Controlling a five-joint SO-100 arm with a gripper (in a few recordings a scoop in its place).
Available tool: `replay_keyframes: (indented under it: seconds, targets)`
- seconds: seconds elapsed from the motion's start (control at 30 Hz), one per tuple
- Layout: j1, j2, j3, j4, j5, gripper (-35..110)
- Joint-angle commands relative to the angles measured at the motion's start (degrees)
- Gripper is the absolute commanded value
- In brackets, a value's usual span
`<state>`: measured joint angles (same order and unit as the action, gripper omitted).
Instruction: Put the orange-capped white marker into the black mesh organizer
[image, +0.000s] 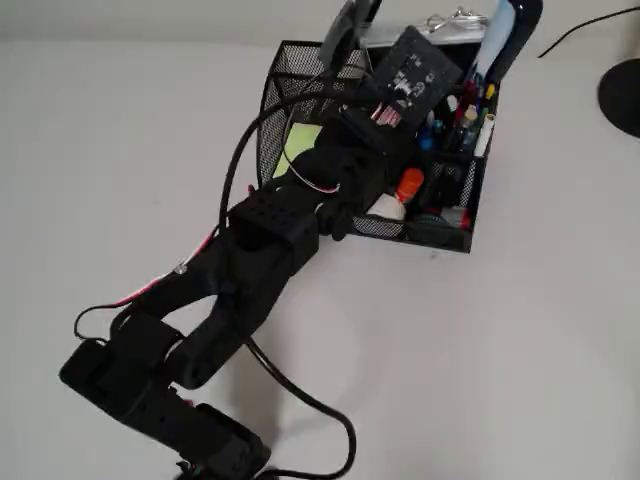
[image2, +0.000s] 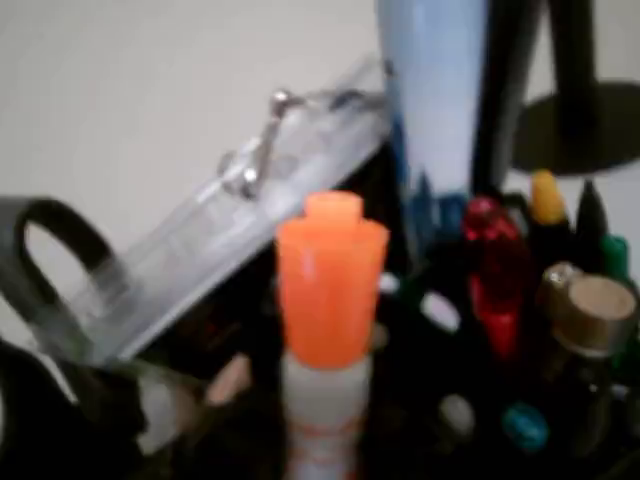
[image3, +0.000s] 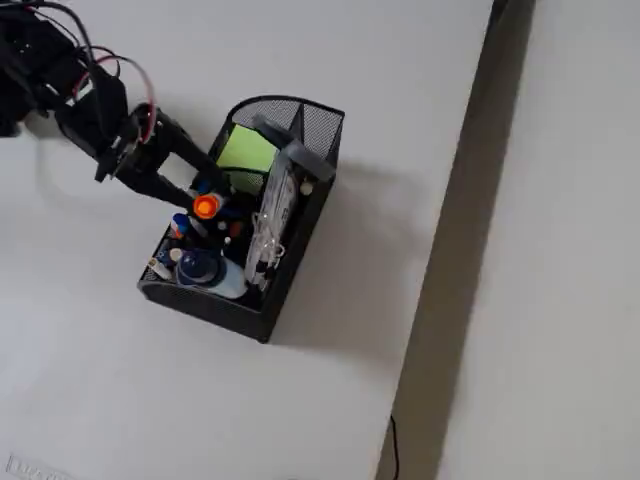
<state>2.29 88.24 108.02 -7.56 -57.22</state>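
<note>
Orange-capped white marker (image2: 328, 330) upright inside black mesh organizer (image: 290, 70), hand (image3: 185, 190) grip unclear.

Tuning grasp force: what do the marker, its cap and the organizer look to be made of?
Orange-capped white marker: barrel looks like smooth white plastic with red print. Its cap: matte, moulded orange plastic, stepped top. Black mesh organizer: probably painted metal wire mesh; a fine see-through grid shows in its walls. Both guesses rest on look alone.

"What's the arm (image: 262, 250) looking like?"

"It's showing blocky matte-black segments, with a thick black cable (image: 300, 395) looping off the base."

"Any other colour?"

"Thin red and white wires (image: 318, 187) are running along it."
</note>
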Motion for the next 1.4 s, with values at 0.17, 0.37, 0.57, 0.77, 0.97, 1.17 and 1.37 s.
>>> replay_keyframes:
  seconds: [0.17,0.37,0.57,0.77,0.97,1.17,1.37]
  targets:
    - [0.0,2.0,3.1,7.6,1.9,36]
    - [0.4,7.6,3.1,17.6,3.2,36]
    - [1.4,20.4,2.7,31.2,11.3,35]
    - [1.0,33.9,0.0,50.3,27.9,21]
    - [0.7,44.8,-1.1,68.6,44.6,3]
    - [-0.9,50.8,2.0,81.7,53.8,0]
    - [-4.5,59.8,21.6,77.3,54.3,0]
